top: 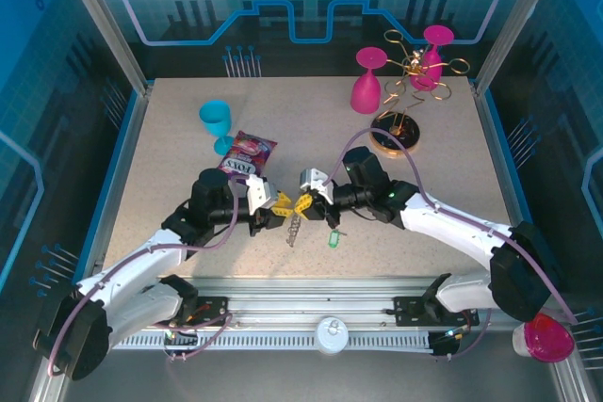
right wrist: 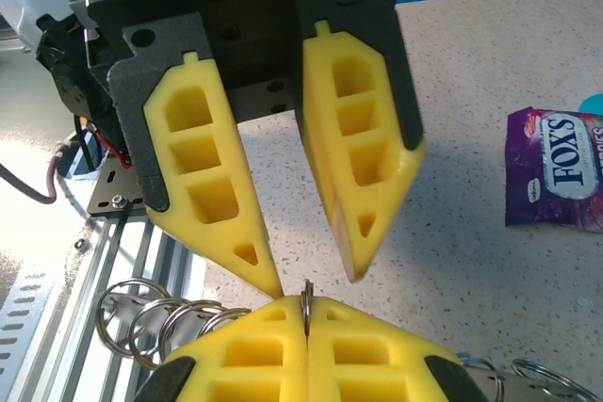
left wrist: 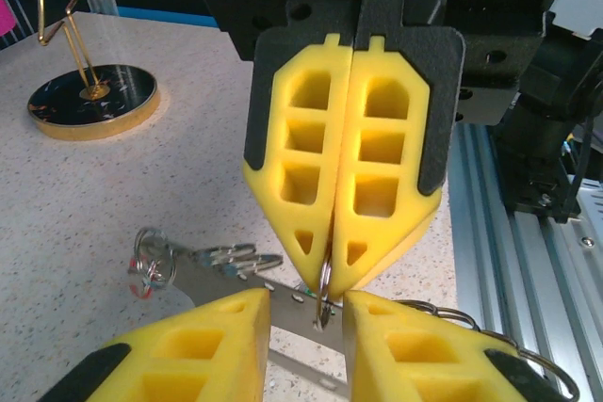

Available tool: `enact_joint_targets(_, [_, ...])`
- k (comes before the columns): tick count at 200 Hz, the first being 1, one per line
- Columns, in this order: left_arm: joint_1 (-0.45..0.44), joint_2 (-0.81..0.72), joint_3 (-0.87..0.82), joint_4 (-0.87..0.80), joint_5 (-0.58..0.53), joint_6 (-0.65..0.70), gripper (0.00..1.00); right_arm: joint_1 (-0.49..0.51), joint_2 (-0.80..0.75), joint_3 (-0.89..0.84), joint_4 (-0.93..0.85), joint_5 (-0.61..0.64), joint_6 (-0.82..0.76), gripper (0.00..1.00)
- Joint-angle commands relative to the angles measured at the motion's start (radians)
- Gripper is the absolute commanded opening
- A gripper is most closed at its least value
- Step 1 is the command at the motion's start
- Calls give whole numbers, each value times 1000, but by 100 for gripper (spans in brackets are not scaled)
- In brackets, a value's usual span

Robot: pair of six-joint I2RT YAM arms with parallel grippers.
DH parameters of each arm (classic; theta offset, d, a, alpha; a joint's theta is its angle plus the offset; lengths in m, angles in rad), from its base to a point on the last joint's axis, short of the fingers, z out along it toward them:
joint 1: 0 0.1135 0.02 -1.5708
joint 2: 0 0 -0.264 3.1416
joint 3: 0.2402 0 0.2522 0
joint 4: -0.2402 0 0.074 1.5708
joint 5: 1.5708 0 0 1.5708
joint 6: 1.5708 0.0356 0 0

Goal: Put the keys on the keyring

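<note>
Closest to the left wrist cam are the left gripper's (left wrist: 306, 297) own chunky yellow foam fingers (left wrist: 198, 345). They sit a little apart, with the flat grey metal keyring (left wrist: 287, 306) lying across the gap. Whether they're really pinching it or just bracketing it, I honestly can't tell.

The right gripper (left wrist: 330, 275) comes in nose to nose from the other side. Its jaws are pressed flat together on a thin metal split ring (left wrist: 323, 291), right at the keyring's edge. The right wrist cam shows that same ring (right wrist: 307, 297) poking up out of the closed tips, with a bunch of loose split rings (right wrist: 151, 313) off to the side.

At the keyring's far end there are more small silver rings.

From the top cam, the little key with the bright green tag (top: 334, 239) is just near-side of the right gripper, apart from the keyring. Can't tell if it's lying on the speckled beige table (top: 452, 176) or dangling.

A purple snack packet (top: 247, 152) sits just behind the left arm, and a gold wire glass rack (top: 410, 72) is back right.
</note>
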Motion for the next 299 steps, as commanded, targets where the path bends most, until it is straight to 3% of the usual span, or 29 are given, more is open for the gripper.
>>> enact_joint_targets(1, [-8,5,-13,25,64,-1,26,16,-26,10,35,-20,-19,0])
enact_joint_targets(113, [-11,-27,-1,-104,-6,103,20,31,-58,-7,14,8,-34,0])
enact_joint_targets(202, [-10,-21,-2,-68,50,84,21,59,-10,19,28,0,-36,0])
enact_joint_targets(264, [-11,-28,-5,-64,64,89,15,73,17,28,17,-21,-34,0])
enact_joint_targets(299, [-11,-34,-6,-62,75,93,18,80,31,28,5,6,-49,0])
